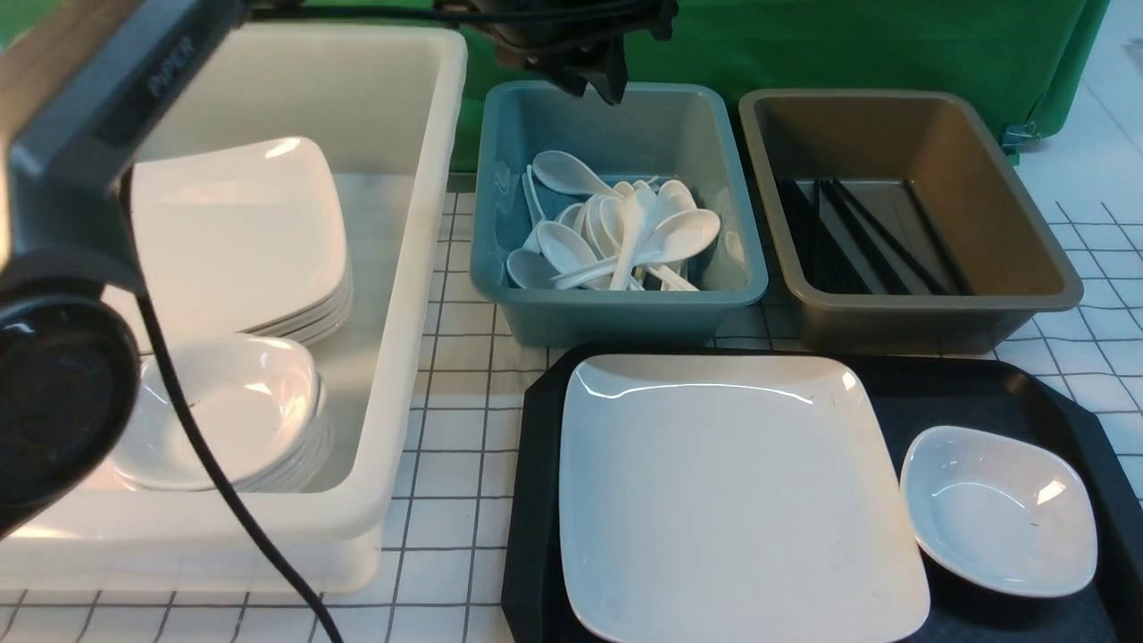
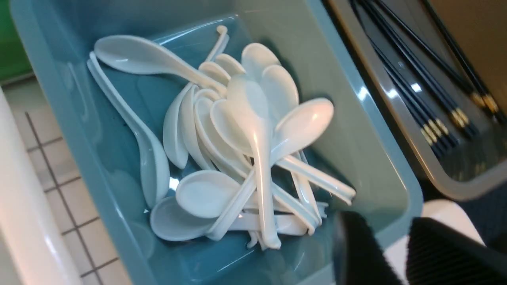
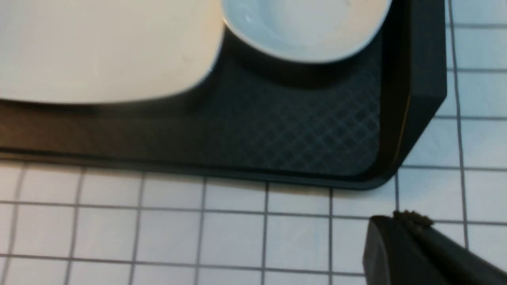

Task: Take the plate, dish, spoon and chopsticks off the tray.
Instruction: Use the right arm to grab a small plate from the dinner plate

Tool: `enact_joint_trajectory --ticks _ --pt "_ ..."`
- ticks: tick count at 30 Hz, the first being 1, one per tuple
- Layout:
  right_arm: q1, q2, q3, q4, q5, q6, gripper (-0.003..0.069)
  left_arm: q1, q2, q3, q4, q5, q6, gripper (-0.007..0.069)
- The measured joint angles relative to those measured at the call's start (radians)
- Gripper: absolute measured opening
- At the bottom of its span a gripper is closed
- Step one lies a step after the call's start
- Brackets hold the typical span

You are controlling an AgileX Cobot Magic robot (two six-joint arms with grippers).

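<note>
No spoon and no sticks lie on the black tray (image 1: 982, 393). The spoons (image 1: 625, 232) are in a heap in the teal bin (image 1: 625, 317). The chopsticks (image 1: 871, 237), thin and black, lie in the brown bin (image 1: 938, 313). So I think that part is done, and the plate and dish come next.

The plate (image 1: 732, 482) sits on the left side of the tray. It is big, flat and square with round corners. The dish (image 1: 996, 509) is small and deeper, just beside it on the right. Both are white, smooth and shiny, so they may be slippery. The tray floor has little diamond bumps.

The left hand (image 1: 594, 80) hangs over the teal bin with its fingers a little apart and nothing in them. The right hand (image 3: 412, 227) is closed tight and empty, over the bench (image 3: 158, 229) by the tray's near right corner.

Next I think a hand must open and pinch the dish or plate by its rim. The white tub (image 1: 393, 268) looks like the place for them, as more plates and dishes are stacked there
</note>
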Motion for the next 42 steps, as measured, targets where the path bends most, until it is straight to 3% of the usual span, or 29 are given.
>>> enact_joint_trajectory --ticks 2,5,16,26,33,36,42 --pt "0.000 0.091 0.000 -0.006 -0.030 0.010 0.0030 0.000 -0.014 -0.001 -0.004 0.006 0.019 0.0035" --pt "0.000 0.239 0.000 -0.006 -0.087 0.025 0.0030 0.000 -0.017 -0.001 -0.006 0.011 0.030 0.0004" --pt "-0.018 0.764 -0.127 0.040 -0.252 0.080 0.0030 0.000 -0.027 0.017 -0.117 0.014 0.080 0.0000" --pt "-0.173 0.855 -0.226 0.130 -0.271 -0.037 0.0036 0.000 -0.256 0.437 -0.104 0.014 0.121 0.0000" --pt "-0.239 0.874 -0.228 0.130 -0.298 -0.044 0.0162 0.000 -0.316 0.542 -0.118 0.016 0.152 0.0000" --pt "-0.247 0.913 -0.228 0.130 -0.329 0.001 0.0268 0.000 -0.316 0.545 -0.118 0.016 0.158 0.0000" --pt "-0.247 0.994 -0.228 0.130 -0.380 0.074 0.0319 0.000 -0.314 0.545 -0.119 0.016 0.158 0.0000"
